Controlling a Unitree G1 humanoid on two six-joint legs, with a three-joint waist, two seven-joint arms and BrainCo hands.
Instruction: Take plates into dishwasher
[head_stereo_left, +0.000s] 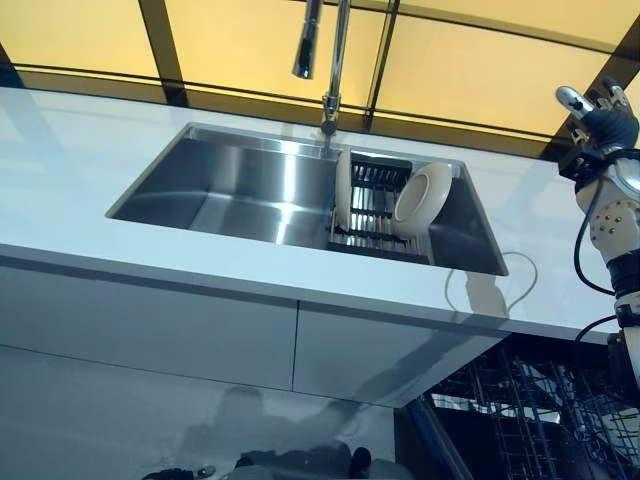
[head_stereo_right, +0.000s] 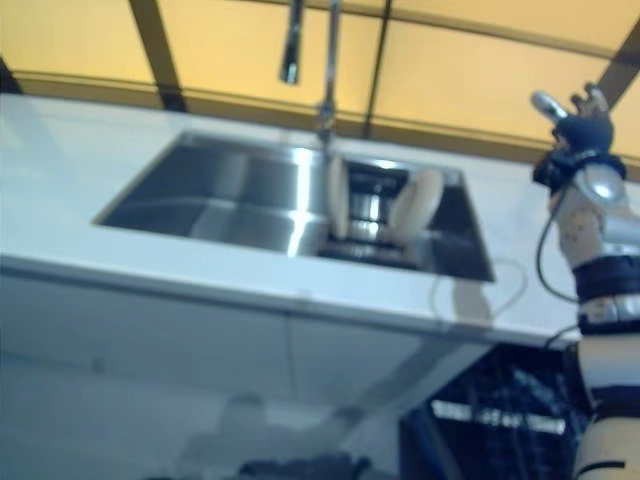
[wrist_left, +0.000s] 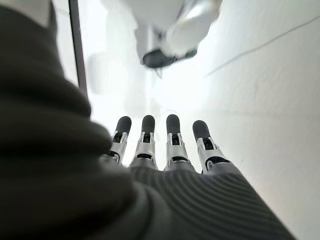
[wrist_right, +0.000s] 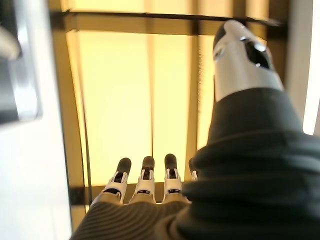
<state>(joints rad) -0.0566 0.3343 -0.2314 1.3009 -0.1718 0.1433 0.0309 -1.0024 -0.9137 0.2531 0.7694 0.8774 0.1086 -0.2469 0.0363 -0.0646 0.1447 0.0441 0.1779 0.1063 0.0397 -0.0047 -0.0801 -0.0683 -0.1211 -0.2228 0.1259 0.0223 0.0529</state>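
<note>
Two plates (head_stereo_left: 343, 188) and (head_stereo_left: 421, 199) — on edge in a dark rack (head_stereo_left: 377, 212) inside the sink (head_stereo_left: 240, 190), below the tap (head_stereo_left: 322, 50).

Right hand (head_stereo_left: 598, 112): raised beside the sink, fingers straight, empty.

Left hand (wrist_left: 165, 145): fingers straight, empty, seen only by its own wrist camera.

Dishwasher basket (head_stereo_left: 520, 400): open, lower right.

Risk — a plate probably slips from smooth fingers or knocks its neighbour on the lift.

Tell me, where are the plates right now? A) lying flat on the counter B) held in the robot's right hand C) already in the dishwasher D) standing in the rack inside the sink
D: both plates stand on edge in the dark rack inside the sink, while the right hand is raised, open, holding nothing.
</note>
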